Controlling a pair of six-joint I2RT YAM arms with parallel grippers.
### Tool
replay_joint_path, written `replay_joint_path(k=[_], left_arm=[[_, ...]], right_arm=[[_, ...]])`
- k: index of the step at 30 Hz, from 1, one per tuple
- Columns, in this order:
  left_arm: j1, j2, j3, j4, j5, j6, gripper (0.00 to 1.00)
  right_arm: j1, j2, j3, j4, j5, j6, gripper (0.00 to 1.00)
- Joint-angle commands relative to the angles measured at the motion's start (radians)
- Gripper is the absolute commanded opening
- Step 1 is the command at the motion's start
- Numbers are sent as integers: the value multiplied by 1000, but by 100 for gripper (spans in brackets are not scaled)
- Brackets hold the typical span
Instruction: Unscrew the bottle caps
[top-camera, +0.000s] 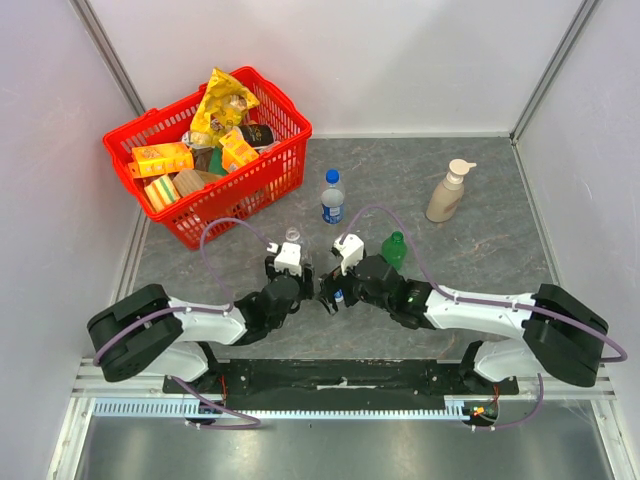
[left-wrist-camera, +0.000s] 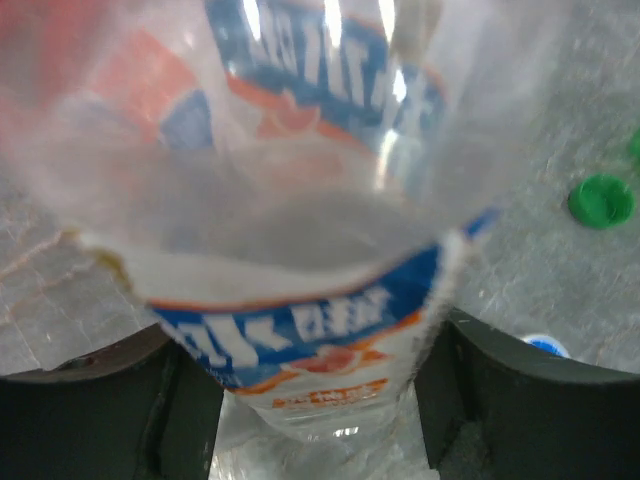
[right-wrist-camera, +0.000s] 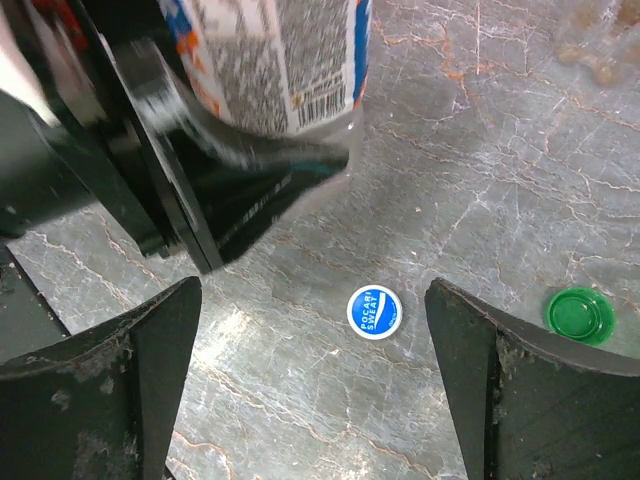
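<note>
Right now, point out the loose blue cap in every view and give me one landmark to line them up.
Top external: blue cap, a small speck just below centre, partly hidden.
Left wrist: blue cap at the bottom right, only its top edge showing.
Right wrist: blue cap lower centre, fully visible.
Shared landmark: the clear blue-labelled bottle, near the cap in all three.

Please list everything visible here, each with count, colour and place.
basket: one, red, far left
pump bottle: one, beige, far right
centre bottle: one, clear, blue label, mid-table
fitted cap: one, blue, on centre bottle
green bottle: one, green, right of centre
clear bottle: one, blue-orange label, front centre
loose blue cap: one, blue, on table
loose green cap: one, green, on table
left gripper: one, black, around clear bottle
right gripper: one, black, open above loose blue cap
</note>
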Motion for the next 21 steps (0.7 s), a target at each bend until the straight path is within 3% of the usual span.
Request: replay_joint_path(k=[1, 6, 11, 21], left_arm=[[-38, 39, -11, -133, -52, -85, 75], [-68, 22, -9, -158, -78, -88, 82], [-108, -43, 0, -241, -107, -111, 84], [-137, -165, -42, -253, -98, -93, 85]], right_arm=[[3, -46, 20, -6, 5, -14, 98], [3, -78, 16, -15, 5, -15, 98], [3, -101, 24, -32, -20, -31, 98], [3, -146, 38, -59, -18, -48, 98]])
